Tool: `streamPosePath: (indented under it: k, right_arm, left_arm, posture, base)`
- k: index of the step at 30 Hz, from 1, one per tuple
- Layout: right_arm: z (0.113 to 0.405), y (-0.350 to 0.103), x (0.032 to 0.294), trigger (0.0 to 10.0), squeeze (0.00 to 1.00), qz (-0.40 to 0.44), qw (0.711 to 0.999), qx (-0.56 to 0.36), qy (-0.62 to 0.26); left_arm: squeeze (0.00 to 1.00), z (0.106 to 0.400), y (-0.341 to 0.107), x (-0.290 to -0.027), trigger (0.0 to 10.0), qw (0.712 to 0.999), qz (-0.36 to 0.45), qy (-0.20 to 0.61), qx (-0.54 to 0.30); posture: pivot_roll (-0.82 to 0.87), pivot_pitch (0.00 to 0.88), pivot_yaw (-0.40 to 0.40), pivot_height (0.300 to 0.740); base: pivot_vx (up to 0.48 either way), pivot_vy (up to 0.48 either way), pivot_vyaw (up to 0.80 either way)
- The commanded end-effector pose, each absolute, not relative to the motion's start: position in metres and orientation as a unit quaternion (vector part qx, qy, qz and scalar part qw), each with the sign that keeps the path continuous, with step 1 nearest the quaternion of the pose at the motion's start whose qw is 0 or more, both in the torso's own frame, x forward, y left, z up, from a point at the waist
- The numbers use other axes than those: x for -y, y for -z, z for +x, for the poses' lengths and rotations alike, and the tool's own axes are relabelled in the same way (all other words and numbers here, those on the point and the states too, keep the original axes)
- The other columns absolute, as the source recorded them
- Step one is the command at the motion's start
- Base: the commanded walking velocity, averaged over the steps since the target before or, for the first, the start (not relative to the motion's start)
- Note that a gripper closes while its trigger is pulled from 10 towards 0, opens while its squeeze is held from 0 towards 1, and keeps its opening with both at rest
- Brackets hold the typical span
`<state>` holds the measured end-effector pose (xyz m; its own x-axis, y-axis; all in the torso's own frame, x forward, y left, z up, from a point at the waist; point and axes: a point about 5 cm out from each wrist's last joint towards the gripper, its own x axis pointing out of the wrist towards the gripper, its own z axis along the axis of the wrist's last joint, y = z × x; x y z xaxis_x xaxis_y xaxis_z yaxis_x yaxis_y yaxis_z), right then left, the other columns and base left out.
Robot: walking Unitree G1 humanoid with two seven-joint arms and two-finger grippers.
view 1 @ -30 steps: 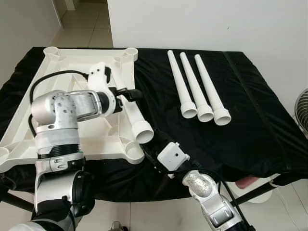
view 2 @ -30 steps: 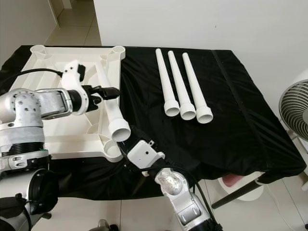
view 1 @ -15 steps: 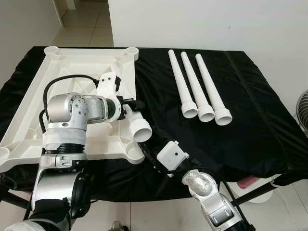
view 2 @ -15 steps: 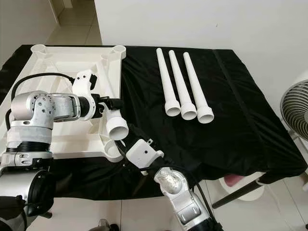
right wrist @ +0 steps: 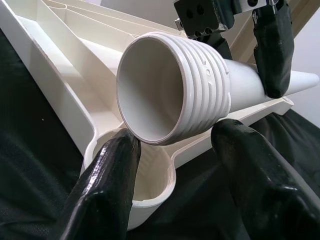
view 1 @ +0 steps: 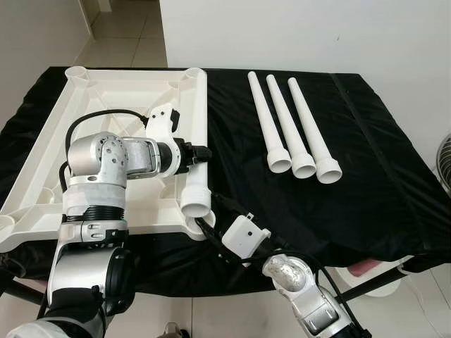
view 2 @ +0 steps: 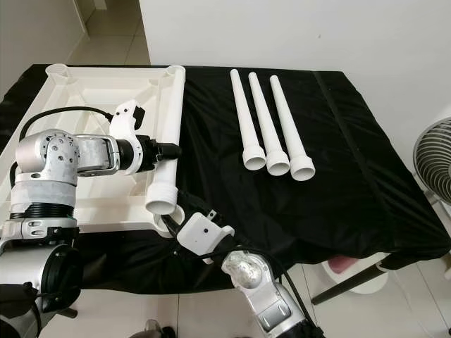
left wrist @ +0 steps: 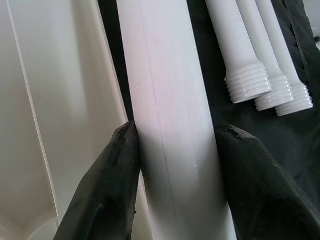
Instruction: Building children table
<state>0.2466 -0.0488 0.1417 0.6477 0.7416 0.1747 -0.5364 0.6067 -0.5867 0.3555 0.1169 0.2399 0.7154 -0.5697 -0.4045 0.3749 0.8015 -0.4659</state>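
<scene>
Black-draped surface (view 1: 366, 176): you have one upturned tabletop (view 1: 106, 91), three loose legs (view 1: 290, 127) beside it, a fourth leg (view 1: 195, 189) clenched by your left hand (view 1: 204, 151) above its corner socket (right wrist: 150, 185); right hand (right wrist: 170, 165) spread open there.

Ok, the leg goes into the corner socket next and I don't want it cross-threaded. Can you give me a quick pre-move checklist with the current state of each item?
1. Left gripper shut on the table leg: ok, its fingers press both sides.
2. Threaded end over the near corner socket: ok, it hangs just above.
3. Leg upright over the socket: not ok, it lies nearly flat.
4. Right gripper ready to guide: ok, open around the threaded end.
5. Socket free of debris: ok.
6. Spare legs out of the way: ok, three lie apart on the black cloth.
</scene>
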Motion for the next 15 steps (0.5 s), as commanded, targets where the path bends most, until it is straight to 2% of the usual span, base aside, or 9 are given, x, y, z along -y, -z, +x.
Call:
streamPosePath:
  k: [1,4,6,8,9,10,12,15]
  right_arm:
    - [0.252,-0.150,0.054,10.0,0.00,-0.250,0.876,0.222,-0.347]
    - [0.258,-0.152,0.058,10.0,0.00,-0.228,0.893,0.202,-0.331]
    - [0.267,-0.163,0.062,10.0,0.00,-0.182,0.911,0.192,-0.315]
    - [0.269,-0.167,0.063,10.0,0.00,-0.173,0.913,0.195,-0.314]
    - [0.274,-0.174,0.064,10.0,1.00,-0.149,0.918,0.195,-0.312]
    - [0.274,-0.174,0.064,10.0,1.00,-0.149,0.918,0.195,-0.312]
    - [0.280,-0.182,0.064,10.0,1.00,-0.092,0.928,0.175,-0.316]
    - [0.281,-0.189,0.060,10.0,1.00,-0.023,0.927,0.151,-0.343]
  left_arm:
    - [0.00,0.354,-0.244,-0.116,0.0,0.903,-0.182,0.279,-0.270]
    - [0.00,0.355,-0.260,-0.120,0.0,0.910,-0.200,0.285,-0.227]
    - [0.00,0.353,-0.281,-0.130,0.0,0.936,-0.166,0.274,-0.149]
    - [0.00,0.352,-0.286,-0.131,0.0,0.942,-0.151,0.272,-0.127]
    - [0.00,0.348,-0.292,-0.132,0.0,0.946,-0.137,0.275,-0.102]
    - [0.00,0.348,-0.292,-0.132,0.0,0.946,-0.137,0.275,-0.102]
    - [0.00,0.342,-0.297,-0.130,0.0,0.944,-0.134,0.290,-0.088]
    - [0.00,0.338,-0.298,-0.129,0.0,0.942,-0.126,0.300,-0.079]
  posture:
    - [0.04,0.105,0.032,0.740]
    - [0.03,0.102,0.031,0.740]
    - [0.03,0.099,0.025,0.740]
    - [0.03,0.099,0.025,0.740]
    - [0.03,0.097,0.019,0.740]
    - [0.03,0.097,0.019,0.740]
    - [0.03,0.098,0.014,0.740]
    - [0.03,0.097,0.012,0.740]
  base:
    - [0.000,0.000,0.00]
    - [0.000,0.000,0.00]
    - [0.000,0.000,0.00]
    - [0.000,0.000,0.00]
    - [0.000,0.000,0.00]
    - [0.000,0.000,0.00]
    - [0.000,0.000,0.00]
    - [0.000,0.000,0.00]
